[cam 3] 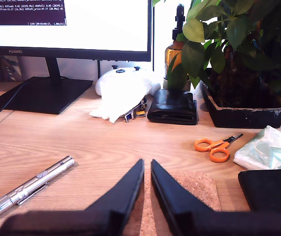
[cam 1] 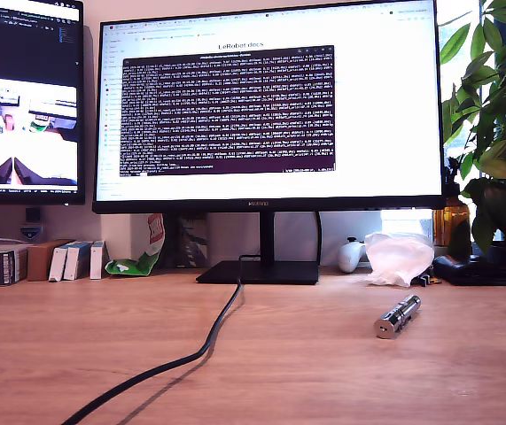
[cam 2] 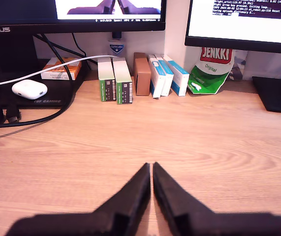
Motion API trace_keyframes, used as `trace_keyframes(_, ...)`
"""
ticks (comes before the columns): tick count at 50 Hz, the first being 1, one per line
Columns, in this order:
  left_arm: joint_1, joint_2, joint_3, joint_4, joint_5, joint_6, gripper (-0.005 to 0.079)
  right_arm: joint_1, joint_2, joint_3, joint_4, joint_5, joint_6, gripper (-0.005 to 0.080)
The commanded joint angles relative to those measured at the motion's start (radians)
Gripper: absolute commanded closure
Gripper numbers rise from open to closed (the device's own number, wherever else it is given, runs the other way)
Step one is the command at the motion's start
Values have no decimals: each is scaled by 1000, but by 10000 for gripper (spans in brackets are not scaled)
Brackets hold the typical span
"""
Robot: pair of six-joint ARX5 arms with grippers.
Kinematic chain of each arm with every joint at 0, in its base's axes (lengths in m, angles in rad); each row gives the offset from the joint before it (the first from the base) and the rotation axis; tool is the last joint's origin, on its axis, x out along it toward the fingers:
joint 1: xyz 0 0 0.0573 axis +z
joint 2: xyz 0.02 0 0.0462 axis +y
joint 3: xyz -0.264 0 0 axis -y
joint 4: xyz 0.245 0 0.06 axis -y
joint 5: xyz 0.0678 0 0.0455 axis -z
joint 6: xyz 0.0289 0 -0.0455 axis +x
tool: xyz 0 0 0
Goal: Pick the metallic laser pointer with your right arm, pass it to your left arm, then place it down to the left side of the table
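Silver metallic laser pointer (cam 1: 398, 316) on table (cam 1: 323, 372), ungripped.

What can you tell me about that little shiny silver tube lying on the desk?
It is a slim silver metal laser pointer, a shiny ridged cylinder built of segments, with what looks like a thin clip along its side. It lies flat on the light-brown wood-grain table, angled, towards the exterior view's right, in front of a crumpled white plastic bag. Nothing touches it but the desk; neither gripper holds it.
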Motion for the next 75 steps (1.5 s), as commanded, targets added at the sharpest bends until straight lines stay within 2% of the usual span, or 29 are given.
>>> trace_keyframes(1,-3,-7,-32,-11,3,-4,766,8,-6,-16,8,4,9,763)
trace_keyframes(28,-3,-7,-32,-8,19,-6,766,8,-6,-16,9,0,15,763)
trace_keyframes(34,-3,-7,-32,-4,42,-64,766,8,-6,-16,14,-16,23,763)
trace_keyframes(42,-3,-7,-32,43,80,-169,766,8,-6,-16,42,-50,136,763)
trace_keyframes(54,-4,-7,-32,208,217,-281,766,9,-6,3,233,-175,400,762)
trace_keyframes(59,-5,-7,-26,269,315,-294,766,9,-6,39,215,-223,412,750)
trace_keyframes(65,-5,6,6,266,409,-293,766,10,-1,93,156,-236,411,746)
trace_keyframes(75,-5,90,65,262,494,-293,766,11,98,216,47,-258,338,746)
